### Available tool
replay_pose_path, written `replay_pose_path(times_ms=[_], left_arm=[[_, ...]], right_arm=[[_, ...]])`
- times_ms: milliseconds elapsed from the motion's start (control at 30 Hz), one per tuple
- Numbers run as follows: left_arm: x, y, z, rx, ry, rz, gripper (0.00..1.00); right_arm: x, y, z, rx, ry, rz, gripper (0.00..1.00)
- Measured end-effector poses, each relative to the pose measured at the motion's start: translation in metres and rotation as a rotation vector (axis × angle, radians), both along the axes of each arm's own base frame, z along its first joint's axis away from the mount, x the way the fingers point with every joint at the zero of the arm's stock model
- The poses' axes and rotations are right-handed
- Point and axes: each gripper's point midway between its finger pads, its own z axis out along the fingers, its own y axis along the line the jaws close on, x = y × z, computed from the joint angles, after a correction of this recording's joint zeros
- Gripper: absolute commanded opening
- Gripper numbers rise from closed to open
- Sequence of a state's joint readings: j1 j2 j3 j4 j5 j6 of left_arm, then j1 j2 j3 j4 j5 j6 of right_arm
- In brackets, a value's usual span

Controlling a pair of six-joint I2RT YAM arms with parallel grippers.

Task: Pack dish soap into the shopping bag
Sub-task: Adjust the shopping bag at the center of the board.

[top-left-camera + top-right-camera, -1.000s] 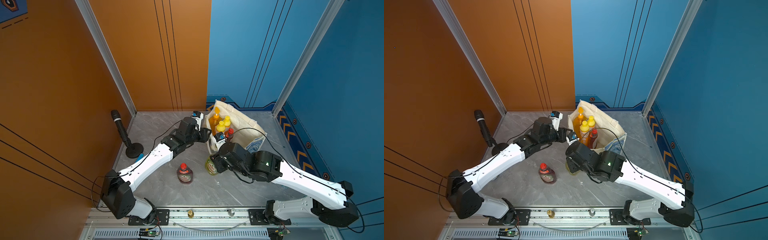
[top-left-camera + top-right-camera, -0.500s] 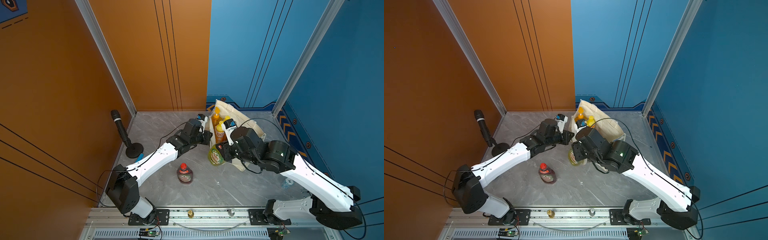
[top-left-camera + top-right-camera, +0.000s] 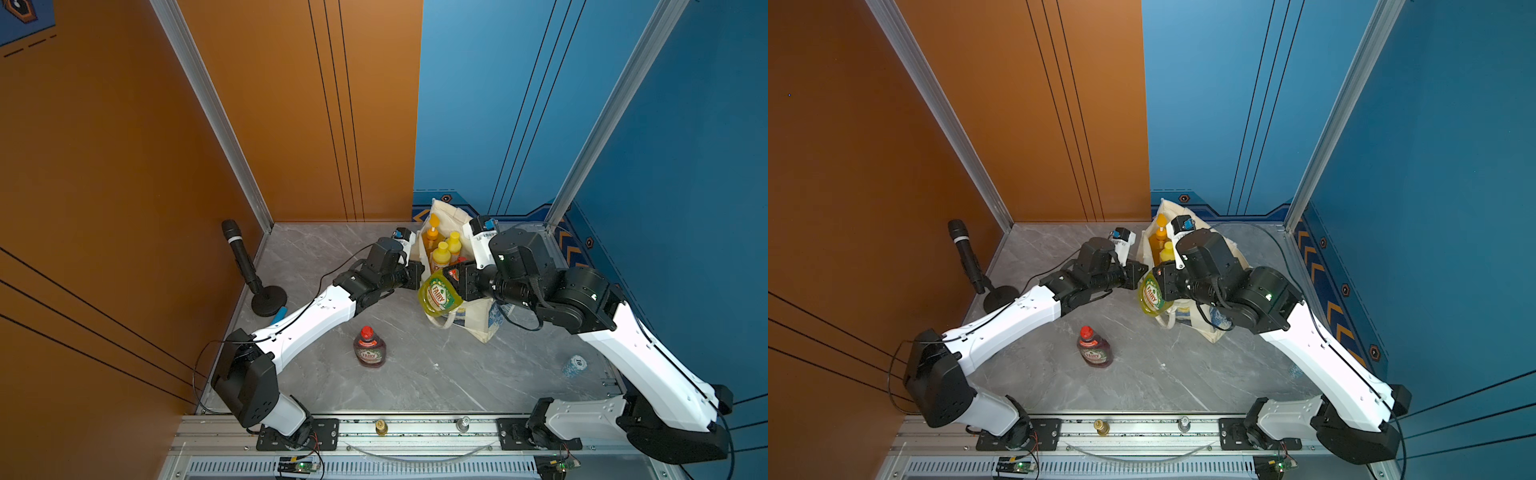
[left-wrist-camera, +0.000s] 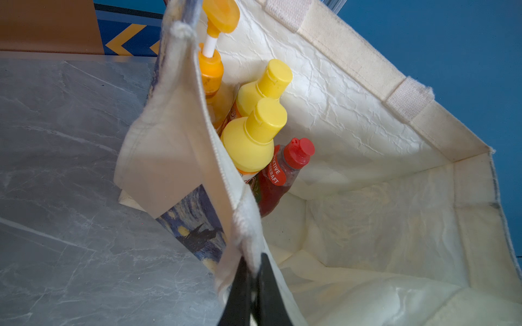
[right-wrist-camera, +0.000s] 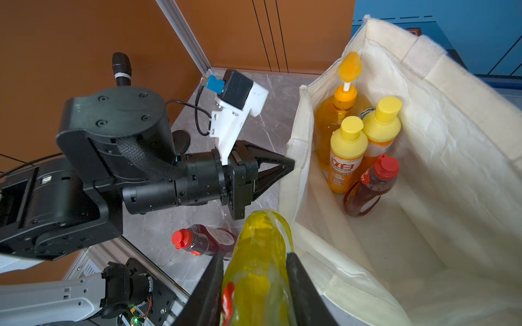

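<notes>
Dish soap packing nears its end on the bench (image 3: pixel 415 374), where the shopping bag (image 3: pixel 482 322) stands open at the back with four bottles inside. We count the orange pump bottle (image 5: pixel 334 113), two yellow-capped orange bottles (image 5: pixel 346 153) and one dark red bottle (image 5: pixel 370 186). They are grouped upright at one end of the bag, touching one another.

The left claw (image 4: pixel 252 258) is closed on the bag's near rim, pinching the fabric and holding the mouth open, as the left wrist view shows. The right claw (image 5: pixel 255 271) grips the yellow-green bottle (image 3: pixel 438 295). This bottle is tilted and raised off the bench right at the bag's rim, and we cannot tell whether it has crossed over the opening.

Beside the packed group the rest of the bag's floor lies bare, which we judge room enough for what is left. The second dark red bottle (image 3: pixel 369 353) stands upright on the bench, well apart from the bag and between the two arms, touched by neither claw. By our reckoning four bottles are packed, the fifth is in hand, and one pickup is left.
</notes>
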State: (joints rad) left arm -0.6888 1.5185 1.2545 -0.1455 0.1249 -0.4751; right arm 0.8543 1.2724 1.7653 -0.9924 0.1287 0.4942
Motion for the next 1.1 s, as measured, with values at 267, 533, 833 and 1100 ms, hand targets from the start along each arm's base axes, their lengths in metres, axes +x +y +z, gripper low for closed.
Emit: replay_pose_path(times_ms=[267,533,833,1100], left_arm=[[-0.003,-0.003,-0.002,0.003,0.004,-0.009,0.0],[-0.006,-0.005,-0.003,0.004,0.005,-0.017,0.0],[-0.016,-0.007,-0.005,0.004,0.009,-0.031,0.0],[-0.019,-0.008,-0.008,-0.031,0.018,-0.022,0.0]], right_arm=[[0.018,-0.037,0.021,0.012,-0.045,-0.107,0.0],[0.037,-0.081,0.011,-0.043,-0.025,-0.264,0.0],[0.048,-0.1,-0.025,-0.145,0.023,-0.372,0.0],[0.055,-0.111,-0.058,-0.198,0.067,-0.467,0.0]])
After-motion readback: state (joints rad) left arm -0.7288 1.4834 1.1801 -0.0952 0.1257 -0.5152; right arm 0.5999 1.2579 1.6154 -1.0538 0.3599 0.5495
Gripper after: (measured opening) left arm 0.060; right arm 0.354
